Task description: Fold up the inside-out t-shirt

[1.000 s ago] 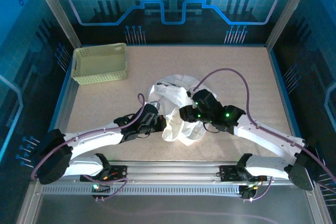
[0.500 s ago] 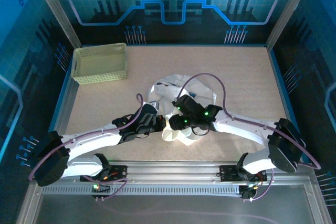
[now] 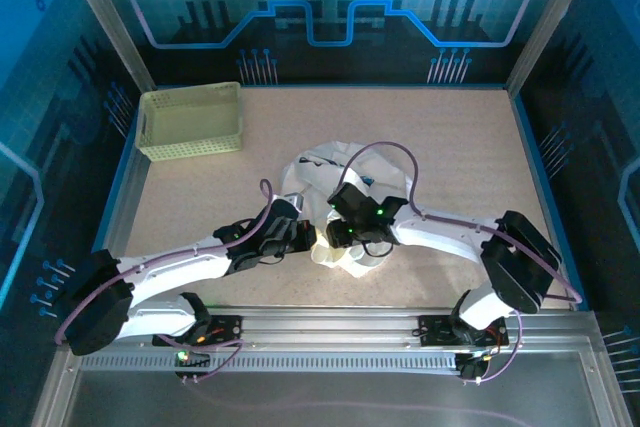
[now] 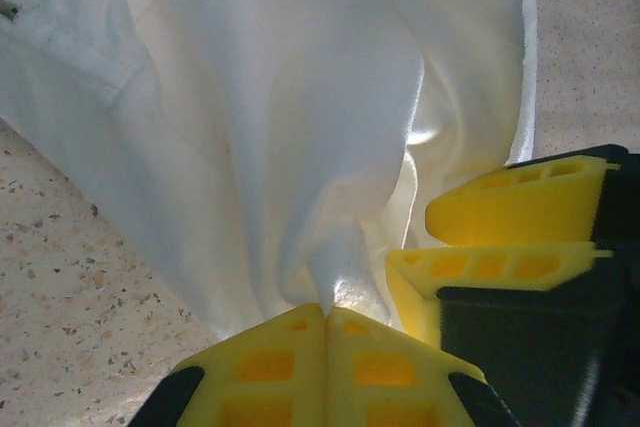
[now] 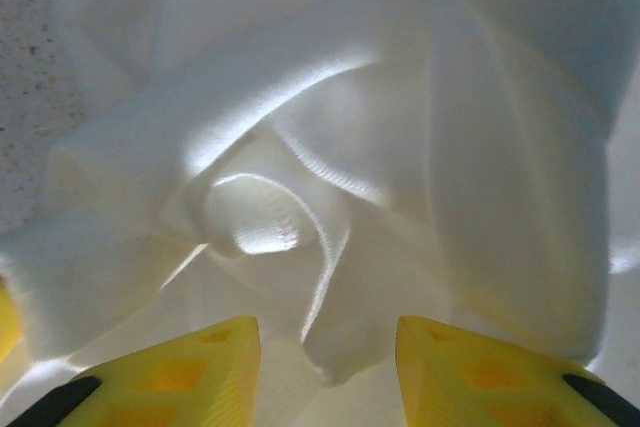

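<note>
The white t-shirt (image 3: 314, 176) lies crumpled in a heap in the middle of the table. My left gripper (image 3: 307, 239) sits at the heap's near left edge. In the left wrist view it (image 4: 325, 313) is shut on a pinched peak of the cloth (image 4: 280, 97). My right gripper (image 3: 337, 237) is close beside it on the right, its yellow fingers (image 4: 480, 267) showing in the left wrist view. In the right wrist view the right gripper (image 5: 325, 362) is open, with a hemmed fold of the t-shirt (image 5: 330, 147) hanging between the spread jaws, not clamped.
A pale yellow-green lattice basket (image 3: 190, 119) stands at the back left of the table. The speckled tabletop (image 3: 470, 147) is bare to the right and behind the heap. Metal frame posts stand at the table's corners.
The right arm has lowered its gripper next to the left gripper at the shirt's near edge. The left gripper has held its pinch in place.
</note>
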